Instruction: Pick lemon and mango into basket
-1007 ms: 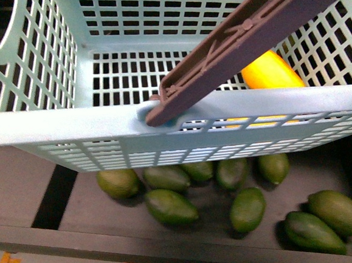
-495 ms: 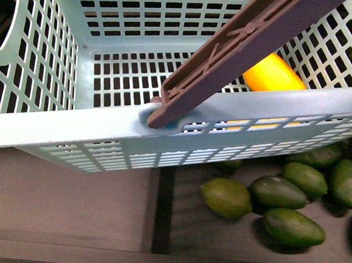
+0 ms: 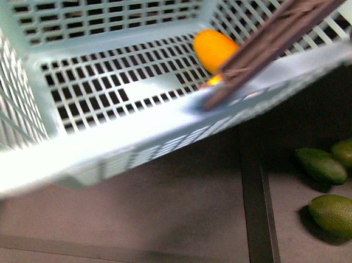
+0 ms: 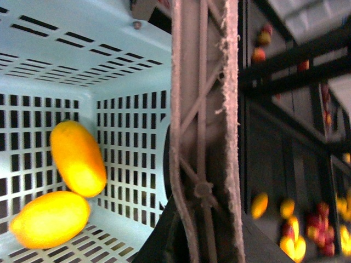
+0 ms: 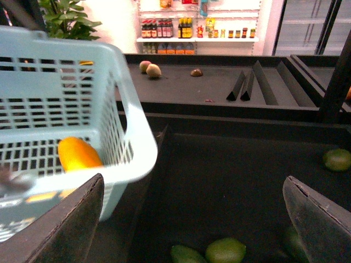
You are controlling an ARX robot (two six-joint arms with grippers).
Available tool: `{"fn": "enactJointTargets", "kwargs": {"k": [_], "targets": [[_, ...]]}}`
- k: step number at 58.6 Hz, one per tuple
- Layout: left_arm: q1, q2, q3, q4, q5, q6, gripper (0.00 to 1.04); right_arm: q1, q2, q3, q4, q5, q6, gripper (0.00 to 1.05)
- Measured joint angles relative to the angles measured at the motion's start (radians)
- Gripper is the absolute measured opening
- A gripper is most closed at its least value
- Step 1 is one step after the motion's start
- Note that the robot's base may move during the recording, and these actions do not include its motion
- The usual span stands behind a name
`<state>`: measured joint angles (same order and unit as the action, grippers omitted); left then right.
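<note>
The light teal basket (image 3: 122, 142) hangs tilted and blurred across the front view, its brown handle (image 3: 290, 28) slanting over the right side. My left gripper (image 4: 200, 238) is shut on that handle (image 4: 203, 126). Inside the basket lie the longer mango (image 4: 78, 158) and the stubbier lemon (image 4: 49, 219), touching each other. The front view shows one orange-yellow fruit (image 3: 215, 49) in the far right corner; I cannot tell which it is. My right gripper (image 5: 194, 219) is open and empty beside the basket (image 5: 131, 137), above a dark bin.
Dark green oval fruits (image 3: 338, 215) lie in the dark bin below and to the right of the basket, and others (image 5: 225, 251) lie under my right gripper. A black divider (image 3: 254, 192) splits the bins. Shelves with bottles (image 5: 164, 28) stand far behind.
The basket has swung and tilted, its near rim now slanting up to the right. The orange-yellow fruit sits further left in view. The green fruits have shifted to the right edge.
</note>
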<state>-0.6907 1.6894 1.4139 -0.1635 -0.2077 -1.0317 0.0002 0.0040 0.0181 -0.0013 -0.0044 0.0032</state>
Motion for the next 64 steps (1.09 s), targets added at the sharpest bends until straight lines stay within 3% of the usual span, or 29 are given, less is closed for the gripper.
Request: {"fn": "enactJointTargets", "kwargs": {"k": [1, 3, 7, 25, 39, 53, 64], "targets": [[-0.006, 0.004, -0.013, 0.032, -0.116, -0.063, 0.05, 0.000, 0.000, 0.000, 0.000, -0.001, 0.000, 0.96], [0.003, 0.013, -0.019, 0.057, -0.242, -0.173, 0.05, 0.000, 0.000, 0.000, 0.000, 0.001, 0.000, 0.96], [0.040, 0.023, -0.019, 0.082, -0.291, -0.273, 0.05, 0.000, 0.000, 0.000, 0.000, 0.004, 0.000, 0.96], [0.151, 0.232, 0.006, 0.123, -0.237, -0.489, 0.05, 0.000, 0.000, 0.000, 0.000, 0.005, 0.000, 0.96], [0.208, 0.477, 0.241, 0.078, -0.245, -0.583, 0.05, 0.000, 0.000, 0.000, 0.000, 0.004, 0.000, 0.96], [0.230, 0.603, 0.399, 0.031, -0.266, -0.642, 0.05, 0.000, 0.000, 0.000, 0.000, 0.004, 0.000, 0.96], [0.230, 0.632, 0.359, 0.048, -0.252, -0.651, 0.05, 0.000, 0.000, 0.000, 0.000, 0.005, 0.000, 0.96]]}}
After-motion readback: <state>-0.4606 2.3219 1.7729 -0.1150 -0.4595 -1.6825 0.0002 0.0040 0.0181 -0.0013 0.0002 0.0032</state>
